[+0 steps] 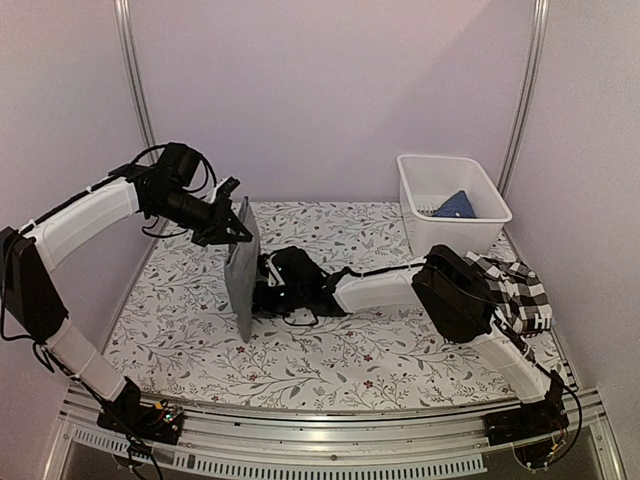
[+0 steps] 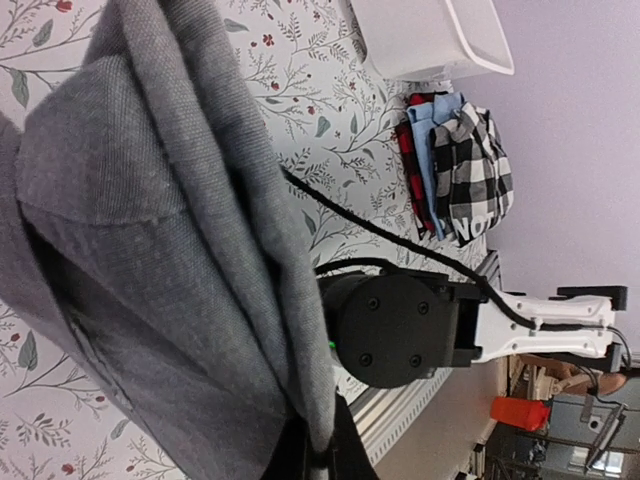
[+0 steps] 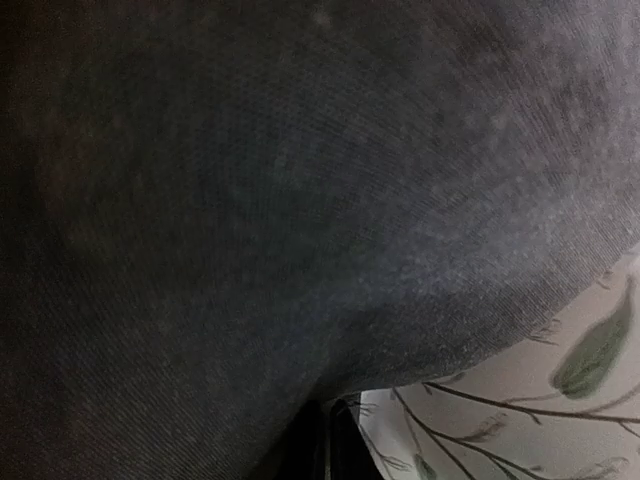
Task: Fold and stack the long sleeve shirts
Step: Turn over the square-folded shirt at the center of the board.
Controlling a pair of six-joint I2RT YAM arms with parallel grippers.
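The grey shirt (image 1: 243,272) is pinched at its upper edge in my left gripper (image 1: 237,226), jaws closed tight on the cloth. It hangs from there as a tall panel over the left part of the flowered table cover (image 1: 330,350), while my right gripper (image 1: 262,291) is clamped shut on the same shirt lower down, its weave filling that wrist's view. Well off to the right, at the table's edge, the black-and-white checked shirt (image 1: 518,288) tops a folded pile, with a pale blue shirt (image 2: 432,150) and a red-checked shirt (image 2: 411,165) beneath, and behind stands a white bin (image 1: 460,235).
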